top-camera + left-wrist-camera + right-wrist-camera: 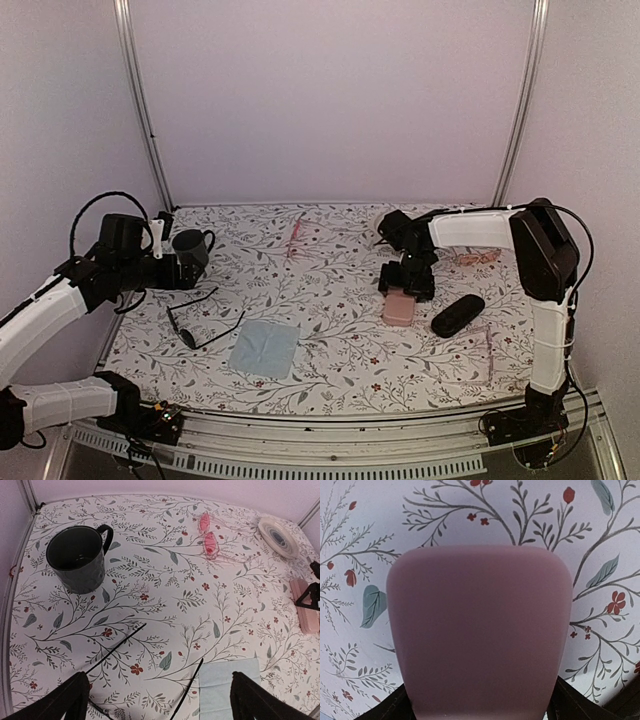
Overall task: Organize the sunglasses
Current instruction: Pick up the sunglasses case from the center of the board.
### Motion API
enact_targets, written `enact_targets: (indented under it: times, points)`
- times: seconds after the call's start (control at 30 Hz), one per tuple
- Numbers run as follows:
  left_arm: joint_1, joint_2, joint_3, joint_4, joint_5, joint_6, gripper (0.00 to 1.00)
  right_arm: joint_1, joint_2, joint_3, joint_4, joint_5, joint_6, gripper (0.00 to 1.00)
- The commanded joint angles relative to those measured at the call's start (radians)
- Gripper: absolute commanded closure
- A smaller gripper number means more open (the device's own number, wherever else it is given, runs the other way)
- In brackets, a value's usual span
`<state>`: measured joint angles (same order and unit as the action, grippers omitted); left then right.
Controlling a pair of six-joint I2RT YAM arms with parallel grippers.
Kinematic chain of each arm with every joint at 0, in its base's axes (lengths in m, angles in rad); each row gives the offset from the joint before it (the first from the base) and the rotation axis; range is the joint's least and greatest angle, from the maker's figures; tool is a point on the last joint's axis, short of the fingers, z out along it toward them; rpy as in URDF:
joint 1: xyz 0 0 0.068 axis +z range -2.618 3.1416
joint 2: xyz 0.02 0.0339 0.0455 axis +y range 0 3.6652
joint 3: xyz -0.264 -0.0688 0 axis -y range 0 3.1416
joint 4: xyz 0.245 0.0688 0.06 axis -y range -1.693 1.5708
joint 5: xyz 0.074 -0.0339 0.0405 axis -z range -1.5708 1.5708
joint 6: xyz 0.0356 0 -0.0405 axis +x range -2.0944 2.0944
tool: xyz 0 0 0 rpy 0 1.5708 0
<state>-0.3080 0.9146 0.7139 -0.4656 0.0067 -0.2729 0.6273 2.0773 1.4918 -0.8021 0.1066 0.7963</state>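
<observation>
The sunglasses (200, 326), thin black wire with round dark lenses, lie open on the floral table at front left. In the left wrist view only their two slim temple arms (116, 647) and part of the front frame show. My left gripper (186, 268) is open and empty, above and behind the sunglasses, next to a dark mug (191, 246); its fingertips (75, 700) are high above the table. My right gripper (405, 288) is open, its jaws either side of the far end of a pink case (399, 307), which fills the right wrist view (480, 630).
A pale blue cloth (265, 347) lies right of the sunglasses. A black oval case (458, 315) lies right of the pink case. Pink glasses lie at the back centre (295, 232), back right (478, 258) and front right (489, 350). A white round object (277, 532) sits at the back.
</observation>
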Motion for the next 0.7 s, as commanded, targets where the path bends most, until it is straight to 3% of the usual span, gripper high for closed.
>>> enact_targets:
  times: [0.0, 0.33, 0.67]
  points:
    - [-0.016, -0.011, -0.008, 0.015, -0.01, 0.009, 0.01, 0.003, 0.011, 0.048, -0.032, 0.06, 0.02, 0.15]
    - [-0.017, -0.008, -0.008, 0.013, -0.012, 0.01, 0.01, 0.005, 0.025, 0.072, -0.055, 0.086, 0.005, 0.21]
    - [-0.019, -0.004, -0.007, 0.013, -0.011, 0.008, 0.01, 0.005, 0.038, 0.068, -0.054, 0.079, 0.001, 0.2]
